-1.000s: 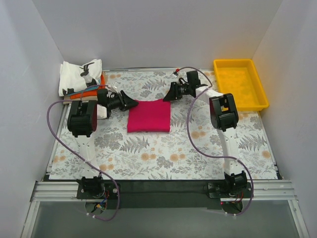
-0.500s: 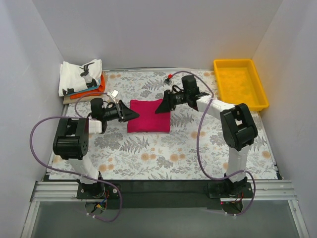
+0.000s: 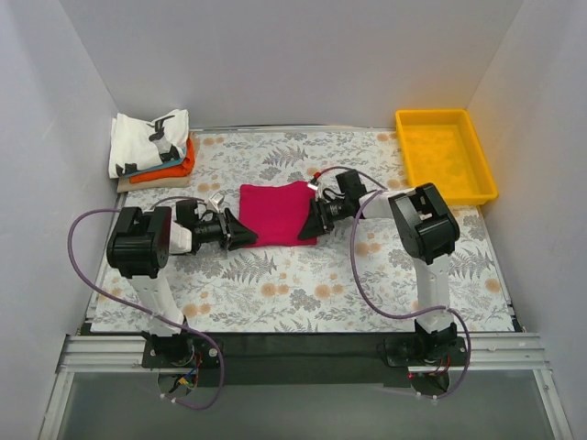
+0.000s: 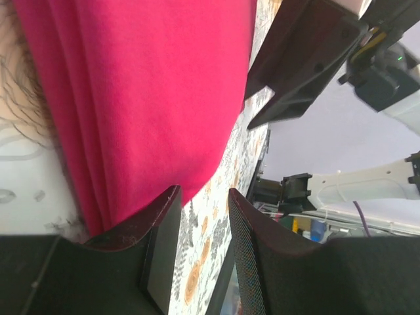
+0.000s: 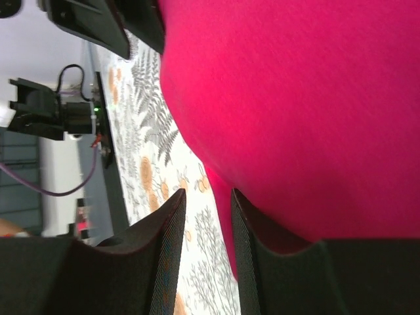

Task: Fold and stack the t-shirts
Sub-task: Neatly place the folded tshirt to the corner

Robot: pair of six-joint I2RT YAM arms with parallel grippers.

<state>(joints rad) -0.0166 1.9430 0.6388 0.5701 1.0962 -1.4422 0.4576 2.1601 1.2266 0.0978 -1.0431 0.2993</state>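
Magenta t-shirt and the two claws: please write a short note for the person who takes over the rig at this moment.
Left claw: slightly open, at the near-left corner of the magenta t-shirt, holding nothing.
Right claw: slightly open at the near-right corner; the shirt's edge lies at its gap, no clear grip.
Magenta t-shirt: folded rectangle, flat on the middle of the table.
Stack of folded t-shirts, white printed one on top: far-left corner.
Done: folding, it seems. Left: move the magenta t-shirt onto the stack.
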